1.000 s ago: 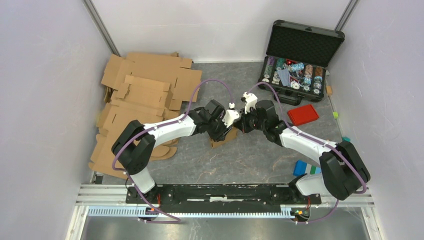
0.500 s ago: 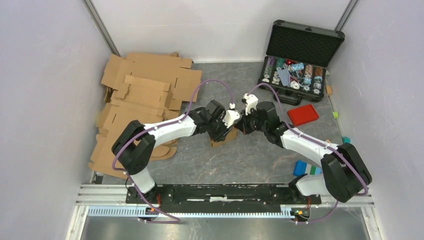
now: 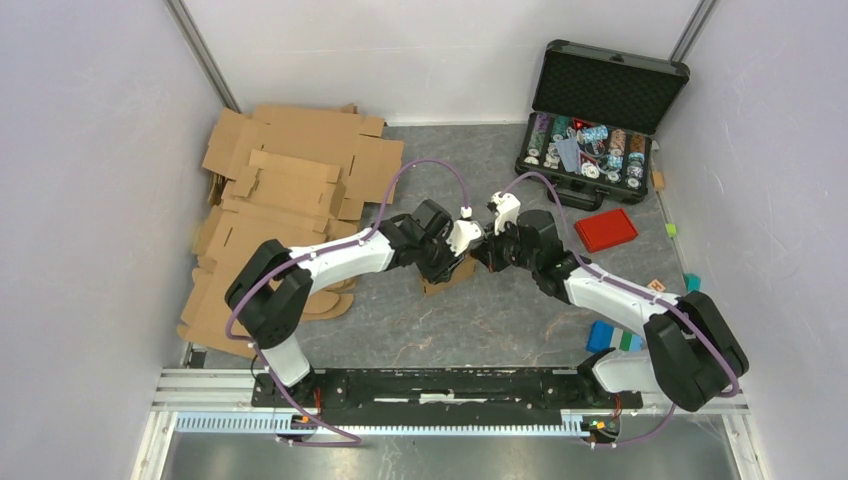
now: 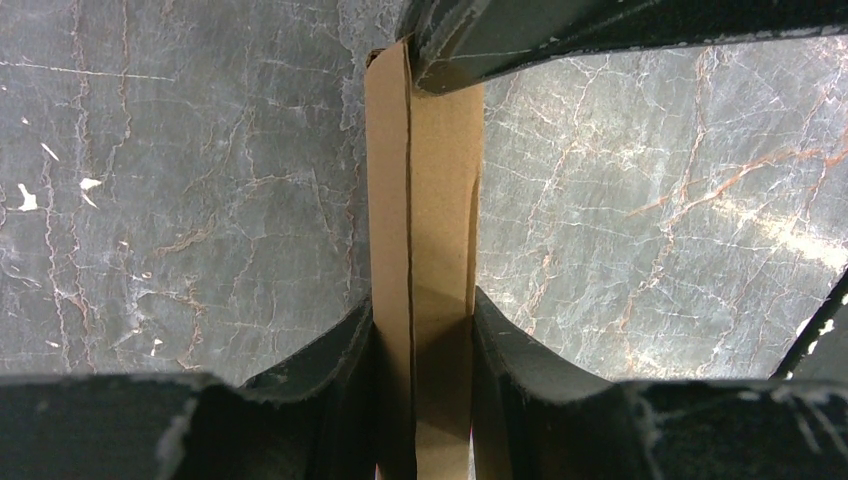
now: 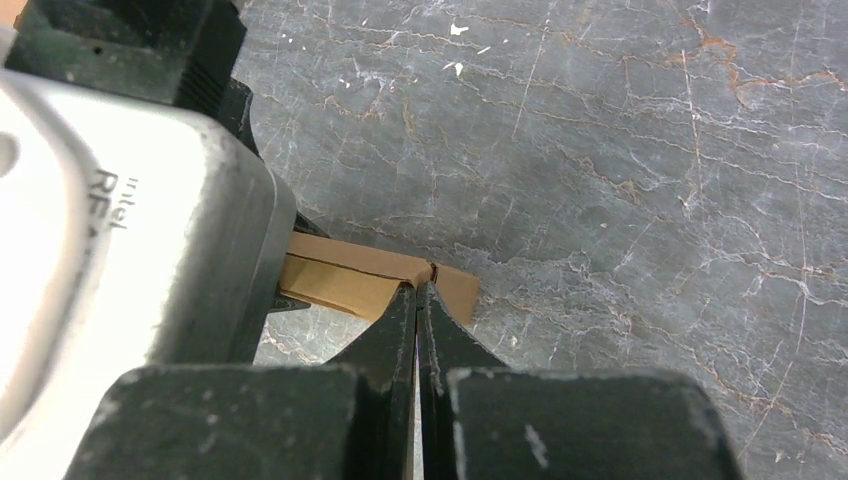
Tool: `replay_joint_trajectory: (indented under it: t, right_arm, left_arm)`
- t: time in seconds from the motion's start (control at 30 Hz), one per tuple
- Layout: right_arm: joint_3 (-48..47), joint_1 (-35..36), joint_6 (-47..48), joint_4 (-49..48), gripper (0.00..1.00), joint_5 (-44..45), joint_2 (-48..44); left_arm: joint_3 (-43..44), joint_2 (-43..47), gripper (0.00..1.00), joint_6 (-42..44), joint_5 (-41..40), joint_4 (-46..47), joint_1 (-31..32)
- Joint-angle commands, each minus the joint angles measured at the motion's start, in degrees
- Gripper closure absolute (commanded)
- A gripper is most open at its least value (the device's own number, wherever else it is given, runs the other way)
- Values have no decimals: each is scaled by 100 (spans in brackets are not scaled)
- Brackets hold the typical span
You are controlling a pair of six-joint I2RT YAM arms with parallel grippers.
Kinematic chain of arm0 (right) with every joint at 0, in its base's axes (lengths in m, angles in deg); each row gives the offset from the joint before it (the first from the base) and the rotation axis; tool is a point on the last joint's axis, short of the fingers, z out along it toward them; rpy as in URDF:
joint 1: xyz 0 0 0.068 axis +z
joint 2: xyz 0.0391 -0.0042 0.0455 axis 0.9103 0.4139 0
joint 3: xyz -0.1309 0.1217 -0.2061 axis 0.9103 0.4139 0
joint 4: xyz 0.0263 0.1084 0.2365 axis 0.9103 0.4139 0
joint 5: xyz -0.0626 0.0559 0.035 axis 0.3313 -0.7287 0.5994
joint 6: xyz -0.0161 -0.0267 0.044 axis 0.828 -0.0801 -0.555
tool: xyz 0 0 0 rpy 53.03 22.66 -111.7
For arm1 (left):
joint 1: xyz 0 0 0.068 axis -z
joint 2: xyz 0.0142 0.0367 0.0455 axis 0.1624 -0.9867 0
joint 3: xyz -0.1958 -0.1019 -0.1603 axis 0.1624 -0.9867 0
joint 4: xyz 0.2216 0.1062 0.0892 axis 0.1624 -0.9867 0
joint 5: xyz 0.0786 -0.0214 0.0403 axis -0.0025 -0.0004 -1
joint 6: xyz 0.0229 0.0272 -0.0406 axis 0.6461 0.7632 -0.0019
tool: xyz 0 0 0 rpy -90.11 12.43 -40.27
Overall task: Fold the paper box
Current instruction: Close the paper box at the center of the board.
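Note:
The paper box is a small, narrow piece of brown cardboard standing on the marble table, with a seam running along its top. My left gripper is shut on the box, one finger pressed against each long side. In the top view the box peeks out below the two wrists. My right gripper is shut with nothing between its fingers. Its tips rest on the top edge of the box, at a notch near the far end. The right fingers cross over that end in the left wrist view.
A pile of large flat cardboard sheets covers the back left. An open black case of chips stands at the back right, with a red lid in front of it. Blue blocks lie beside the right arm's base.
The right arm has shifted slightly toward the box, its gripper still at about the same height. The left arm and the box have stayed where they were.

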Motion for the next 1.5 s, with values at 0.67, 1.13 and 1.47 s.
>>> replay_joint_trajectory:
  t: [0.67,1.13,1.47]
  right_arm:
    - [847,244,314,-265,81,479,-880]
    - [1024,-4,52,-743,72,298,-1342]
    - [1295,-138,-101,-1772,70,256,-1313]
  left_arm:
    - [98,-193,91,156,-3,50,112]
    - [107,-220,91,168,31,44,120]
    - [116,-220,91,158,84,32,122]
